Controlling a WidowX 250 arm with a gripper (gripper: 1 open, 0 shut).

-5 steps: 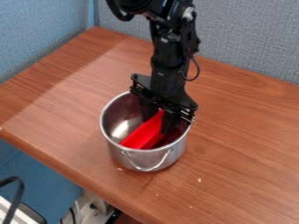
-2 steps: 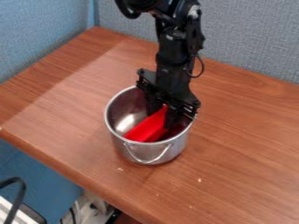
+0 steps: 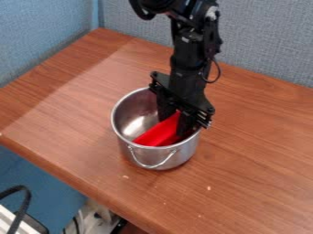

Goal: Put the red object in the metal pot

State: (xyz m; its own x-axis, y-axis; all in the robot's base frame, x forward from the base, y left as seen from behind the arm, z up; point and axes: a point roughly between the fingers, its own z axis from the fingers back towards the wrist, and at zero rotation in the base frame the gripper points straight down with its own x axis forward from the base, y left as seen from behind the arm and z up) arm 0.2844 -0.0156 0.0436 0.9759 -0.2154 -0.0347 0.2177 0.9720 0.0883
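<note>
Gripper [image 3: 175, 122] clamped on red object [image 3: 158, 135], seemingly tilted, low end toward table's near edge, inside metal pot [image 3: 128, 146].

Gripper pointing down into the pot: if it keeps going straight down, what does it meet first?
Probably the red object it already grips, pressing it into the metal pot floor. The gripper is inside the rim; remaining depth is unclear.
</note>
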